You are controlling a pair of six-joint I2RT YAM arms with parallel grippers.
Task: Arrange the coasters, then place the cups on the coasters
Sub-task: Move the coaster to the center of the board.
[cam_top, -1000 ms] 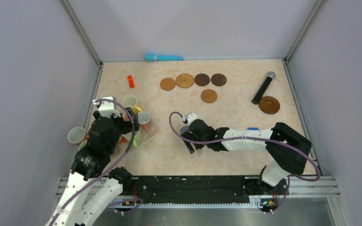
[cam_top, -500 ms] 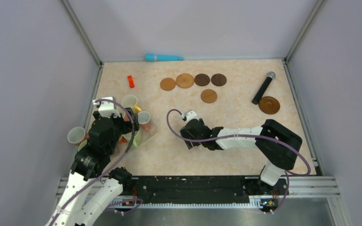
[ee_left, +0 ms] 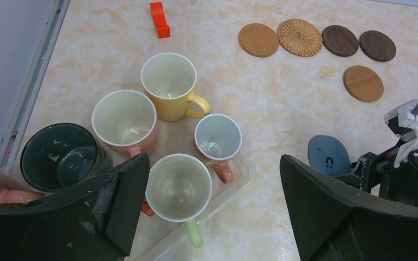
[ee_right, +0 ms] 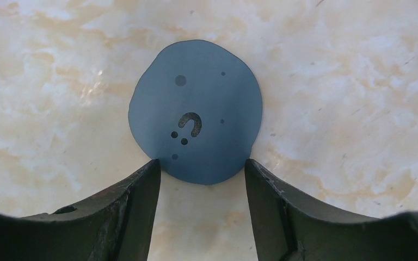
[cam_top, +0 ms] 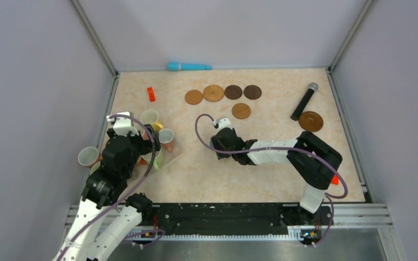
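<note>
Right gripper (ee_right: 201, 163): jaws apart, set either side of the near edge of the grey-blue coaster (ee_right: 196, 111), tips at its rim; whether they bear on it cannot be told; the coaster lies flat on the table (ee_right: 359, 81), not lifted.

Left gripper (ee_left: 215, 185): jaws wide apart, holding nothing, hanging above the cluster of cups.

Cups, left wrist view: yellow cup (ee_left: 168, 81), pink cup (ee_left: 124, 119), small pink cup (ee_left: 217, 137), green-handled cup (ee_left: 178, 186) and dark cup (ee_left: 60, 157), all upright, packed close together at the left side; some appear to stand in a clear tray (ee_left: 242, 174); none stands on a coaster.

Coasters, top view: a row of four near the far edge, namely tan coaster (cam_top: 194, 97), woven coaster (cam_top: 213, 93) and two dark coasters (cam_top: 233, 92) (cam_top: 252, 92); a fifth brown coaster (cam_top: 241, 111) lies just nearer than the row; a dark-rimmed coaster (cam_top: 311, 121) lies well apart at the right, just beside the microphone (cam_top: 304, 101).

Assessment: arranging is part done; the grey-blue coaster and the dark-rimmed coaster remain outside the row; the cup stage is not begun; the greater part of the task is left.

Markings: the grey-blue coaster carries a dark hook-shaped mark, like a question mark, with scattered dots; no legible words or brands anywhere.
</note>
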